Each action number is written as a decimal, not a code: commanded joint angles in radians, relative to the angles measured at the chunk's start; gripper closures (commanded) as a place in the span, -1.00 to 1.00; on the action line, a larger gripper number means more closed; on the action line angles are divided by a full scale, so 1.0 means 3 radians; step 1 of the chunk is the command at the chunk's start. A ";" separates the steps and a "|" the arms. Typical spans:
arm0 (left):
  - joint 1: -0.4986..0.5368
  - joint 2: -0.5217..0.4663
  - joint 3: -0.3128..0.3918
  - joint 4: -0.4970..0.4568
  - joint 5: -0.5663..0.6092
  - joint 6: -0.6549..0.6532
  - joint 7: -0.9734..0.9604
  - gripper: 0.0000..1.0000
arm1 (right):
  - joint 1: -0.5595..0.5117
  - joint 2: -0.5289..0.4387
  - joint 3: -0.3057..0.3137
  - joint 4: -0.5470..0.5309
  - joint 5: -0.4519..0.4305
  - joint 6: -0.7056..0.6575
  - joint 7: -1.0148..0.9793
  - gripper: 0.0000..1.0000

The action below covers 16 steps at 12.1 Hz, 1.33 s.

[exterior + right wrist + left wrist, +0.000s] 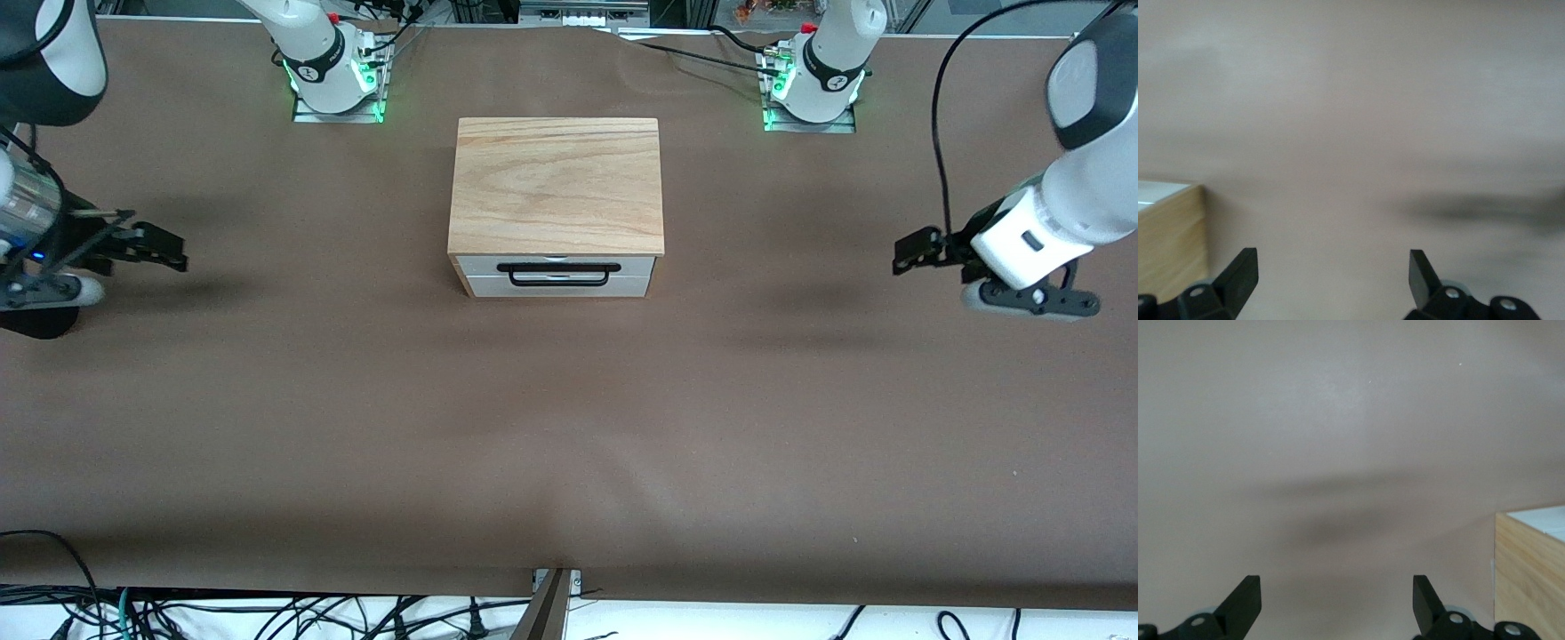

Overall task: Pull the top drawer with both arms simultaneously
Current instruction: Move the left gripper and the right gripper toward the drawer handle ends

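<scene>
The top drawer (636, 266) is pushed in flush under the light wood top of a small cabinet (556, 185) at the table's middle. Its white front carries a long black wire handle (533, 267). My left gripper (909, 251) hangs open over bare table toward the left arm's end, well apart from the cabinet. My right gripper (171, 250) hangs open over the table toward the right arm's end, equally distant. In the left wrist view the left gripper (1336, 603) holds nothing, with the cabinet (1528, 577) at the edge. The right gripper (1331, 280) is likewise empty, the cabinet (1168, 237) beside it.
A plain white drawer front (636, 285) sits below the top drawer. The brown table cover (569, 444) spreads wide around the cabinet. Both arm bases (333, 76) (813, 84) stand farther from the front camera than the cabinet. Cables lie past the table's near edge.
</scene>
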 commanded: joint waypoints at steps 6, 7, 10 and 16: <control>-0.0023 0.0219 -0.0252 -0.1015 -0.0084 0.1382 -0.0030 -1.00 | -0.0021 0.0498 -0.0005 0.0043 0.2078 -0.0001 -0.0339 -1.00; -0.0033 0.0265 -0.0299 -0.1133 -0.0216 0.1571 -0.0031 -1.00 | -0.0026 0.0606 -0.0005 0.0038 0.2309 0.0019 -0.0548 -1.00; -0.0044 0.0347 -0.0482 -0.1226 -0.0886 0.1686 0.0092 -1.00 | -0.0037 0.0821 -0.0010 -0.0176 0.2974 0.0060 -0.1279 -1.00; -0.0044 0.0746 -0.0601 -0.1226 -0.2813 0.1783 0.1460 -1.00 | 0.0106 0.1067 0.0005 -0.0499 0.3793 -0.0129 -0.2048 -1.00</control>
